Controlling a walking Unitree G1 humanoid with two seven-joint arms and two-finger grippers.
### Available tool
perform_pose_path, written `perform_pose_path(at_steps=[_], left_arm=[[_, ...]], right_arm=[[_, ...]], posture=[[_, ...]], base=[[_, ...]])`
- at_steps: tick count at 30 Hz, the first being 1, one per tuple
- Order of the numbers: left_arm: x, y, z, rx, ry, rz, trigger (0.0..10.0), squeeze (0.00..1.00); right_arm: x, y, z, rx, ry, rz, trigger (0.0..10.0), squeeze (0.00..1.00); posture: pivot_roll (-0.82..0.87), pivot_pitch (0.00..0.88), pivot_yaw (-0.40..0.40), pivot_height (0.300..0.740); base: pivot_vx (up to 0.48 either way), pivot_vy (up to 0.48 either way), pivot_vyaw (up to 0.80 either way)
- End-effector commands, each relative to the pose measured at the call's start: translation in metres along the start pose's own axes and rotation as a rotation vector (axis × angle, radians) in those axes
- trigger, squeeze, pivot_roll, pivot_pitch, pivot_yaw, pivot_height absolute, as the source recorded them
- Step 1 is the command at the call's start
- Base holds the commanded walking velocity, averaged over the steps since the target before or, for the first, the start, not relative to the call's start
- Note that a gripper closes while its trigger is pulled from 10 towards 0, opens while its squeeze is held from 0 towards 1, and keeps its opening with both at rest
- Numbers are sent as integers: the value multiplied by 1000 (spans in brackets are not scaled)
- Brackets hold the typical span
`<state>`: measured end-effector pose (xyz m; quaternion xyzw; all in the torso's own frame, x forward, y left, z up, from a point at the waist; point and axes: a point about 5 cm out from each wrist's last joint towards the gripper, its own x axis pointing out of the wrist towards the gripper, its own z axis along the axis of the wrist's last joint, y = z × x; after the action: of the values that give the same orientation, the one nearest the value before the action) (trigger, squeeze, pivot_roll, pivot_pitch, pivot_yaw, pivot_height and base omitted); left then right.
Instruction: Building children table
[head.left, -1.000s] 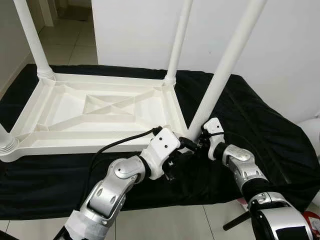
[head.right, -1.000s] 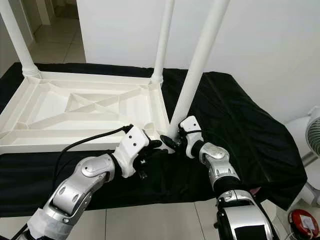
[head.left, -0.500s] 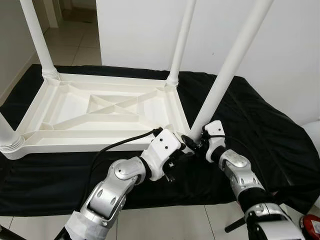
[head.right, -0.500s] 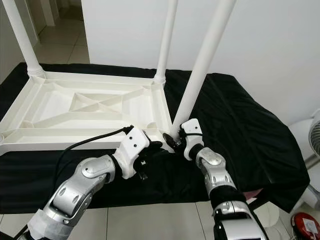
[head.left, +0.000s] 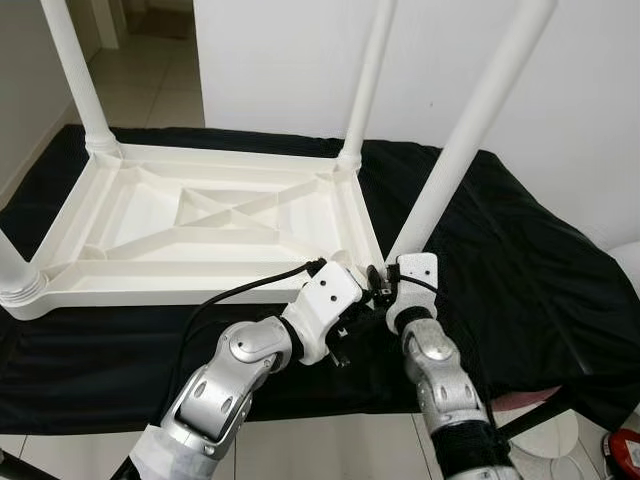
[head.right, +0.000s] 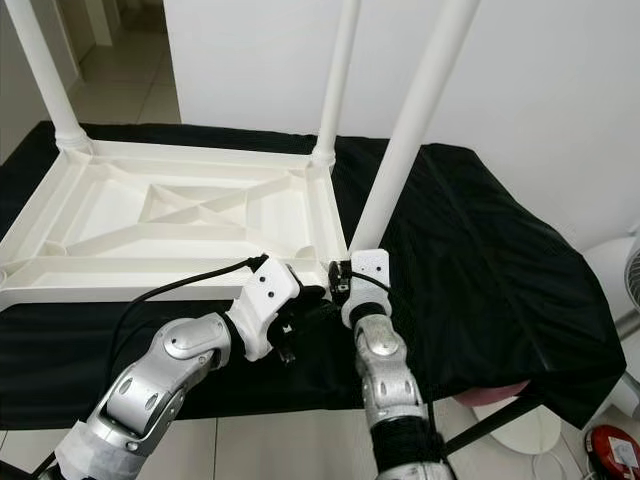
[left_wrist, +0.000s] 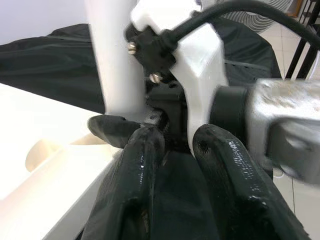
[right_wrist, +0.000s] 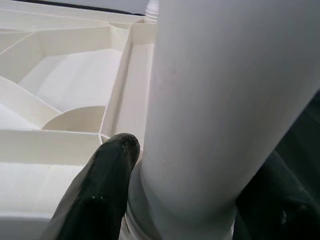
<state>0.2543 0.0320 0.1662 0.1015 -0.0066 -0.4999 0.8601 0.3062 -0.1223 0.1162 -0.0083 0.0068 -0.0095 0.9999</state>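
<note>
We see two arms of brushed silver metal, built from rounded segments with black joints between them. Each ends in a white plastic wrist housing dotted with small dark holes. A black cable (head.left: 245, 285) loops out of the left housing. The left gripper (left_wrist: 175, 145) has thick, glossy black fingers (left_wrist: 137, 165); the right gripper (right_wrist: 190, 200) shows one matte black fingertip (right_wrist: 117, 147). Silver screws (left_wrist: 132, 47) fix a black cable clamp to the right housing.

A home interior — pale tiled floor (head.left: 150, 75), plain white wall (head.left: 290, 60), a fan (head.right: 622, 270) beside it.
</note>
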Motion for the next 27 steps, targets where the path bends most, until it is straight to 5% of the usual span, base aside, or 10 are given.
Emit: perform_pose_path(at_steps=[1, 5, 6, 7, 9, 24, 25, 27], left_arm=[[1, -2, 1, 8, 4, 15, 10000, 0], [1, -2, 1, 9, 4, 14, 10000, 0], [1, -3, 1, 8, 4, 13, 10000, 0], [1, -3, 0, 8, 3, 12, 10000, 0], [2, -3, 1, 8, 2, 11, 10000, 0], [1, -2, 0, 8, 2, 19, 10000, 0], [1, -2, 0, 9, 3, 22, 10000, 0], [1, -1, 0, 10, 4, 24, 10000, 0]], right_arm=[[-5, -6, -3, 3, 27, -50, 10000, 0], [-10, -10, -4, -1, 41, -56, 10000, 0], [-10, -14, -3, -7, 43, -67, 10000, 129], [-11, -17, -2, -6, 43, -73, 10000, 918], [-11, -21, 0, -1, 37, -84, 10000, 1000], [-14, -26, 3, 48, 6, 38, 10000, 1000], [-16, -28, 2, 41, 5, 90, 10000, 0], [-17, -30, 1, 59, 12, 152, 10000, 0]], posture=[[-14, 0, -102, 740], [-17, 0, -103, 740], [-18, 0, -103, 740], [-18, 0, -103, 740], [-21, 0, -105, 740], [-16, 0, -112, 740], [-15, 0, -111, 740], [-17, 0, -109, 740]], base=[[0, 0, 0], [0, 0, 0], [0, 0, 0], [0, 0, 0], [0, 0, 0], [0, 0, 0], [0, 0, 0], [0, 0, 0]])
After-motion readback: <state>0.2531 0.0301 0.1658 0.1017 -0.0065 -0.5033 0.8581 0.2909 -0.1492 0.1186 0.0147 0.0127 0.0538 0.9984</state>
